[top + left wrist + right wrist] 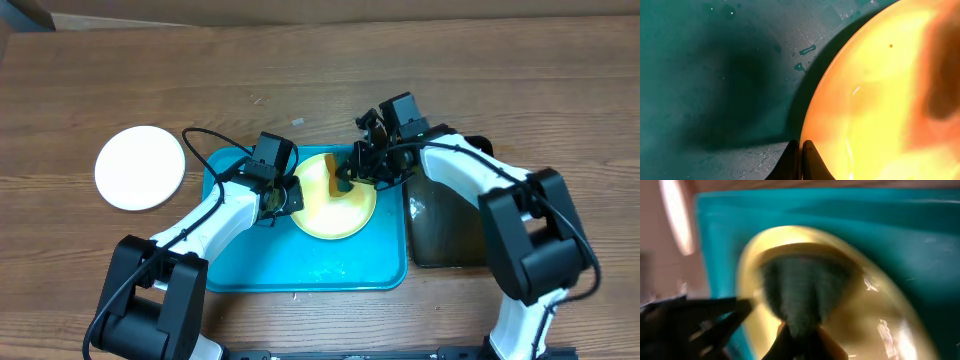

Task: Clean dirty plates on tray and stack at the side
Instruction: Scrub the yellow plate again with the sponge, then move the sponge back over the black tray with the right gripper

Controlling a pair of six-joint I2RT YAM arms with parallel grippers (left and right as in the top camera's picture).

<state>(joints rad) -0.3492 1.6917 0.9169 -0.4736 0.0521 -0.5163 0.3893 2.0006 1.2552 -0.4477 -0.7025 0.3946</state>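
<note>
A pale yellow plate sits on the turquoise tray. My left gripper is shut on the plate's left rim; the left wrist view shows its fingertips pinched at the plate's edge above the wet tray. My right gripper is shut on a dark grey-green sponge and presses it on the plate. Its fingers are blurred. A white plate lies on the table left of the tray. I cannot tell whether another plate lies under it.
A black basin of dark water stands against the tray's right side, under the right arm. The tray floor in front of the plate has wet smears. Bare wooden table lies behind the tray.
</note>
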